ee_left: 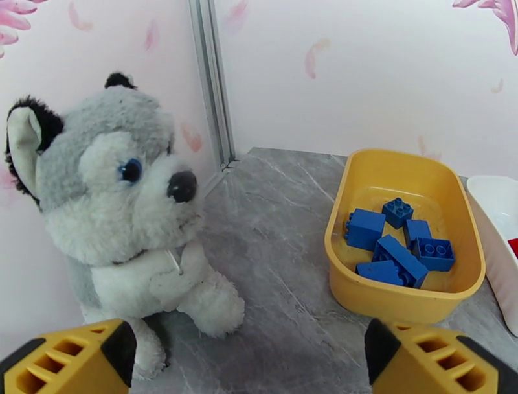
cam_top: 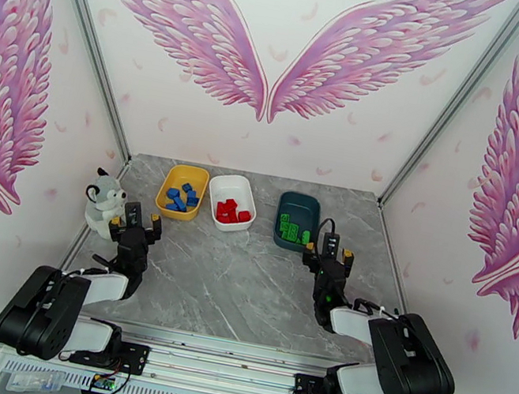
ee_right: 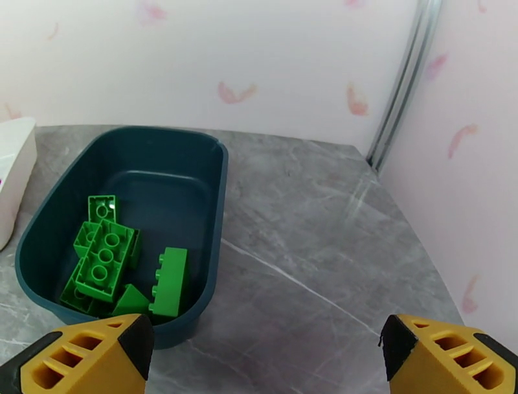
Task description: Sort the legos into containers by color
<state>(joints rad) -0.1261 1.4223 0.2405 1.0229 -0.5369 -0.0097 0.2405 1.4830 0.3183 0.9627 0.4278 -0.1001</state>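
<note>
A grey-and-white plush husky [cam_top: 104, 202] with black-tipped ears and blue eyes sits upright at the left edge of the grey marble-patterned tabletop [cam_top: 242, 295], close against the white left wall [cam_top: 67, 152]. The walls carry large pink feathered wings [cam_top: 200, 31] and scattered small pink feathers. Silver metal posts [cam_top: 94, 44] run up the rear corners.

3 rounded-rectangular trays are sitting upright in a row near the far edge of the table [cam_top: 242, 295]. The yellow tray [ee_left: 396, 175], at the left, is holding a loose heap of blue legos [ee_left: 398, 243]. Just beside it, the white tray [cam_top: 234, 184] is holding the red legos [cam_top: 231, 211]. Standing apart to the right, the dark teal tray [ee_right: 162, 175] is holding green legos [ee_right: 103, 256], which are piling up at its near end, 1 lying on its side.
</note>
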